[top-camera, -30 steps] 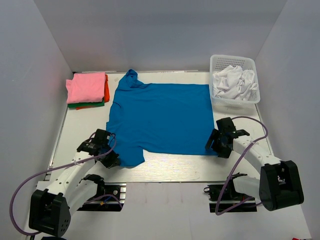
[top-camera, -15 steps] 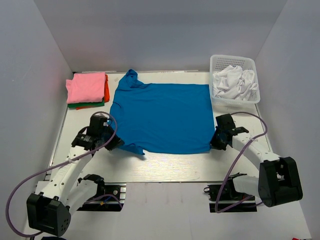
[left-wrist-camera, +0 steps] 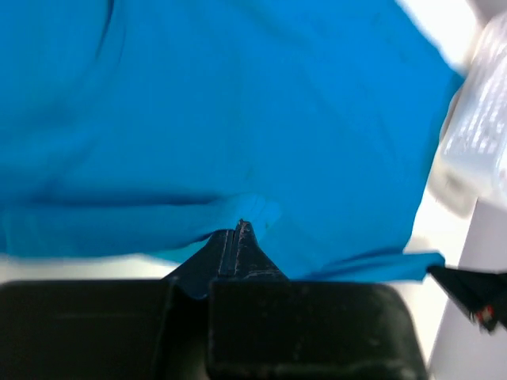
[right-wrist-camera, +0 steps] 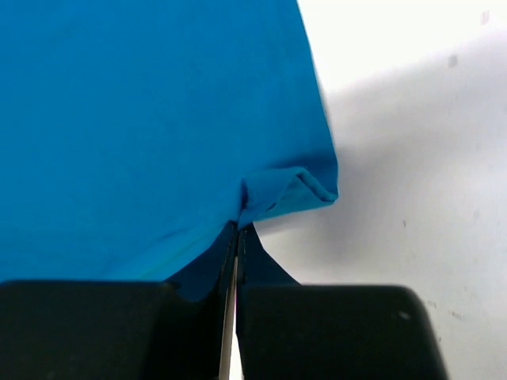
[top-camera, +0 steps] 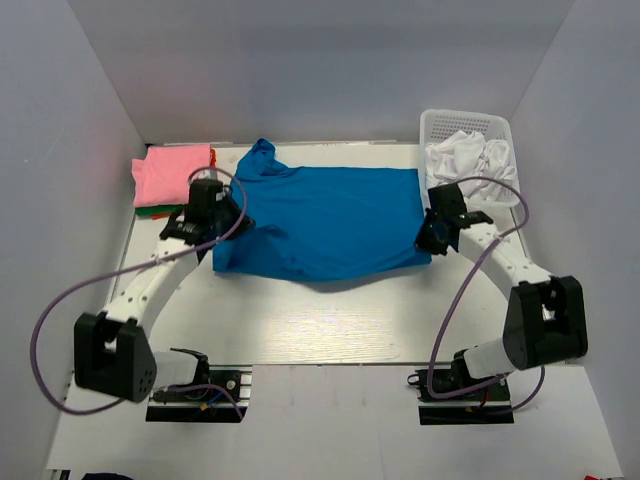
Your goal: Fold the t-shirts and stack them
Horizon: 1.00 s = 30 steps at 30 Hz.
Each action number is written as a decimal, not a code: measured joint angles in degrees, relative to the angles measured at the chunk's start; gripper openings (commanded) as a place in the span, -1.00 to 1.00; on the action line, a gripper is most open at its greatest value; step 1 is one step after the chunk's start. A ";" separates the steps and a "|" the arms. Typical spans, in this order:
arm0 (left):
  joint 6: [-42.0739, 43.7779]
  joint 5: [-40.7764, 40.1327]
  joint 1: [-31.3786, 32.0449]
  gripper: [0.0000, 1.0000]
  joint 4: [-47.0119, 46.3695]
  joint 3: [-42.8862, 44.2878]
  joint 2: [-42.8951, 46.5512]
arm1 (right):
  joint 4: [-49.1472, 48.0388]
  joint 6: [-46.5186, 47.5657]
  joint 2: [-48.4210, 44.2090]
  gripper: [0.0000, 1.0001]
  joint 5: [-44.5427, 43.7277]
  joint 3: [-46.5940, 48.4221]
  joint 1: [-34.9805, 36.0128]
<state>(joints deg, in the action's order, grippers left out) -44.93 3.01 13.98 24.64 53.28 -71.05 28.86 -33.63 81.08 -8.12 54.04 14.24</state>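
A large bright blue t-shirt point(top-camera: 320, 220) lies across the middle of the table with its near half lifted and carried toward the back. My left gripper point(top-camera: 228, 222) is shut on the shirt's left hem; in the left wrist view the blue cloth point(left-wrist-camera: 238, 119) is pinched at my gripper point(left-wrist-camera: 240, 228). My right gripper point(top-camera: 428, 235) is shut on the near right corner, where a fold of cloth point(right-wrist-camera: 289, 190) sits at the closed tips point(right-wrist-camera: 238, 229). Folded pink point(top-camera: 170, 172), orange-red and green t-shirts are stacked at the back left. White t-shirts point(top-camera: 468, 160) fill the basket.
The white lattice basket point(top-camera: 470, 125) stands at the back right, close behind my right arm. The folded stack sits just behind my left arm. Grey walls enclose the table on three sides. Purple cables loop off both arms.
Both grippers moved from the near edge toward the back, carrying the blue shirt's near hem with them. The right gripper closed on the shirt's corner; the shirt now looks shorter front to back.
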 measured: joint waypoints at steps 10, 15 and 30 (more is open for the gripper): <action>7.13 -9.03 -0.42 -1.00 -8.85 16.74 -22.05 | -0.37 0.42 14.08 -0.45 -2.93 12.24 -1.99; 10.97 -14.40 -0.96 1.00 -7.02 31.61 -36.87 | -0.28 0.20 19.04 0.31 -5.60 17.57 -2.27; 11.85 -16.04 -0.87 1.00 -0.61 6.38 -14.36 | -6.38 4.28 11.13 0.80 1.44 5.51 3.45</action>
<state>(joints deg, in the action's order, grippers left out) -33.08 -13.04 13.10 24.03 59.66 -85.41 22.48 -29.34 92.20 -6.68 59.55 17.69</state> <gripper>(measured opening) 0.996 0.899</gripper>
